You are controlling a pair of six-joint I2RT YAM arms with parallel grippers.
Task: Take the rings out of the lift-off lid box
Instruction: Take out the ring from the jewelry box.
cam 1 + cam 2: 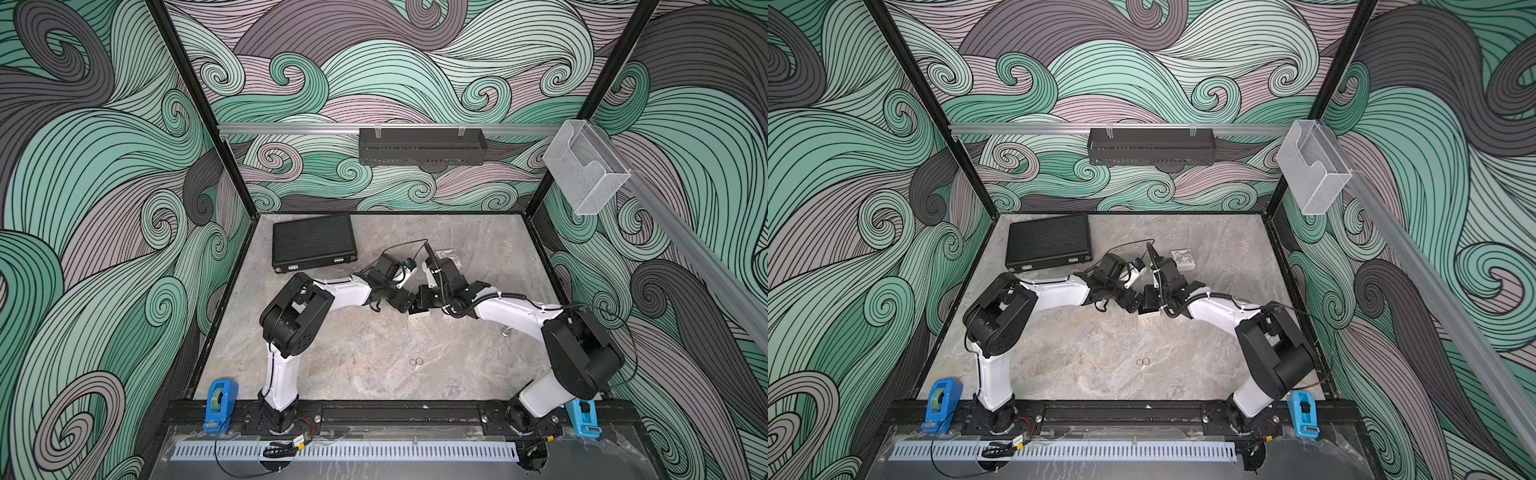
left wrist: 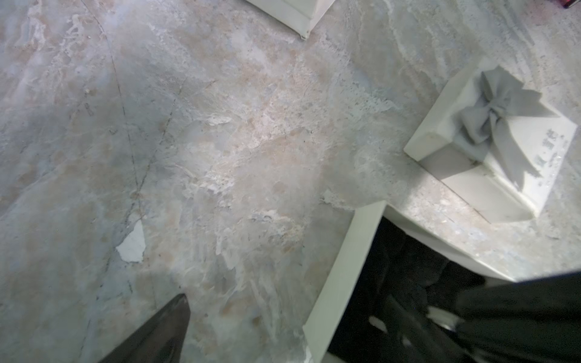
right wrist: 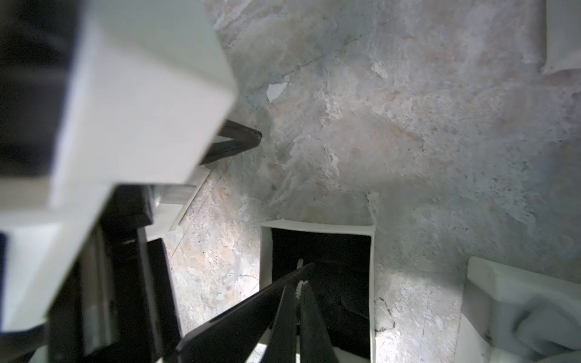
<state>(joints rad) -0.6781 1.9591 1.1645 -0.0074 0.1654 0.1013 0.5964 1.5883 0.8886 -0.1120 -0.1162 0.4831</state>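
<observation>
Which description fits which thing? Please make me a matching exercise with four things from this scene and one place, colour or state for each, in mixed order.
Things:
1. case
2. bow
3. two rings
4. right gripper

Descriptions:
a. shut, tips inside the open box
b. black, closed, flat on the table
c. grey, on the white lid
d. loose on the table, outside any box

Pairs: 1-b; 2-c; 3-d; 4-a
</observation>
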